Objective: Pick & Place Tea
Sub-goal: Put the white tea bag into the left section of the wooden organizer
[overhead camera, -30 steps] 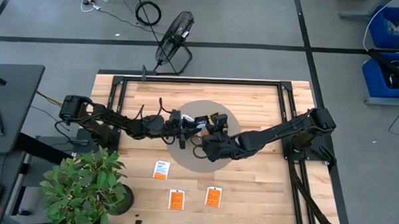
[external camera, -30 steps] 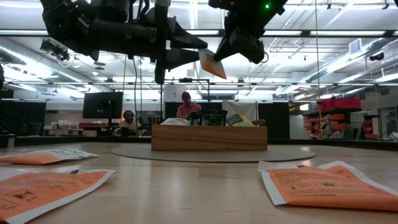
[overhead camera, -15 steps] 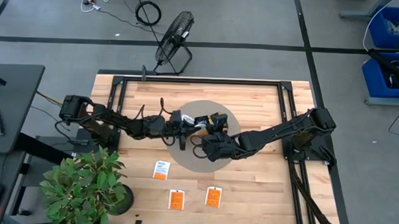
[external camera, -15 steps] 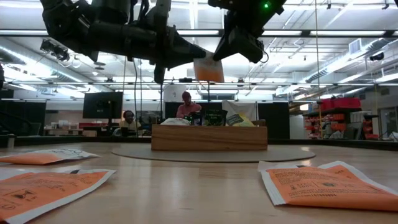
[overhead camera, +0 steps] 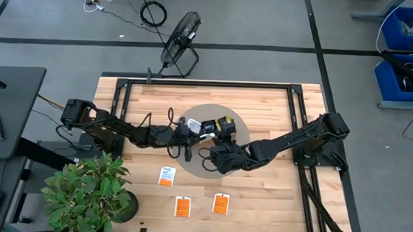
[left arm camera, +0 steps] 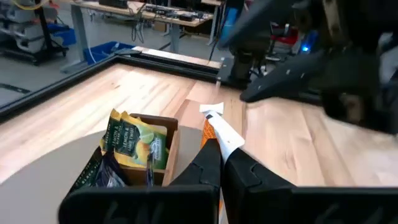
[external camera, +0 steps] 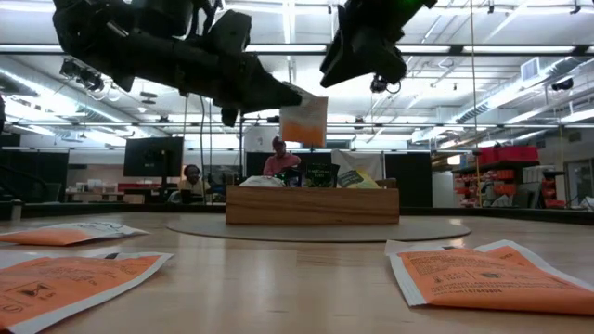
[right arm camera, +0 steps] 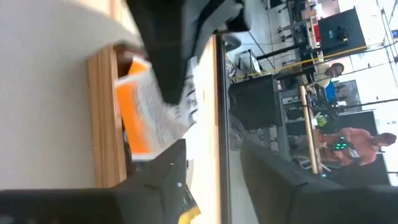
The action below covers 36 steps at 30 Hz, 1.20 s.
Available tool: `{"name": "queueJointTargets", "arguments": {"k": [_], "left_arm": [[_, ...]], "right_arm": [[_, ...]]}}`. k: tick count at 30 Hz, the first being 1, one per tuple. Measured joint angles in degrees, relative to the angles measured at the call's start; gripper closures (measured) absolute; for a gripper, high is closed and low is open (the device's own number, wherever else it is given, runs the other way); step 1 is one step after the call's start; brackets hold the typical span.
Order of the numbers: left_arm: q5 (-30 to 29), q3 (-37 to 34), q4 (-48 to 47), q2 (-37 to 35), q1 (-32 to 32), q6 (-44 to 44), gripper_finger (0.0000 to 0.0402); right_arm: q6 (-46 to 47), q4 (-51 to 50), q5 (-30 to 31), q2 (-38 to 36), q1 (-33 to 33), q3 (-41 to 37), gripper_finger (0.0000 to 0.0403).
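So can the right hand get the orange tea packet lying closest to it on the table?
Probably yes. The right hand is open and holds nothing, and the orange tea packet lies flat on bare wood, with nothing between them.

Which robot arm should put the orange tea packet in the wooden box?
The left arm, most likely. Its pincer is shut on the orange tea packet, hanging just above the wooden tray. The right pincer is open, empty, and apart from the packet.

The tray [overhead camera: 215, 124] sits on a round mat [overhead camera: 198, 167] at the table's [overhead camera: 262, 97] middle, with three packets [overhead camera: 166, 176] [overhead camera: 182, 207] [overhead camera: 221, 203] lying near the front edge, left of centre.
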Motion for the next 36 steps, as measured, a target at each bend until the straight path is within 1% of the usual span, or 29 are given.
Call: {"name": "queueJointTargets", "arguments": {"k": [1,3,6,9,10,12,14,18,21,27,28,32,36], "left_arm": [[-0.76,0.0,-0.21,0.0,-0.62,0.8,0.0399],[-2.25,0.0,-0.63,0.0,-1.93,2.98,0.04],[-5.96,0.0,-0.65,0.0,-4.09,6.78,0.04],[-9.74,0.0,-1.47,-0.04,-6.05,9.51,0.04],[-10.6,0.0,-1.92,-0.04,-6.61,9.87,0.04],[-11.65,-0.02,-2.6,-0.04,-7.43,10.09,0.04],[-11.76,-0.02,-2.36,-0.04,-8.08,10.72,0.04],[-13.21,-0.02,-1.91,-0.5,-9.09,12.27,0.04],[-14.6,-0.02,-1.92,-1.42,-9.7,12.49,0.04],[-15.44,-0.04,-1.84,-2.72,-9.54,12.47,0.04],[-15.46,-0.04,-1.48,-2.79,-9.54,12.45,0.04],[-15.34,-0.04,-1.29,-2.8,-9.66,12.41,0.04],[-14.95,-0.04,-1.35,-2.8,-9.74,11.96,0.04]], "right_arm": [[0.59,0.75,-0.69,-0.25,0.02,0.04,0.0231],[1.91,0.88,-5.32,-1.23,-0.29,0.04,0.0215],[3.98,1.16,-16.84,-3.3,-1.92,0.04,0.0201],[4.74,1.26,-29.69,-5.74,-4.28,0.04,0.0198],[5.18,1.47,-32.85,-6.51,-5.11,0.04,0.0198],[5.81,2.32,-37.87,-7.72,-6.98,0.04,0.02],[5.82,2.93,-41.63,-8.26,-8.73,0.04,0.0203],[6.47,3.34,-49.87,-7.51,-11.72,0.06,0.0204],[6.54,1.96,-50.48,-7.09,-12.44,0.02,0.0204],[6.7,3.3,-50.31,-7.2,-12.45,0.04,0.0204],[6.68,3.4,-49.94,-6.9,-12.45,0.04,0.0204],[3.84,3.93,-43.47,-6.47,-12.38,0.04,0.0204],[2.99,5.57,-43.89,-6.52,-12.47,0.04,0.0204]]}}
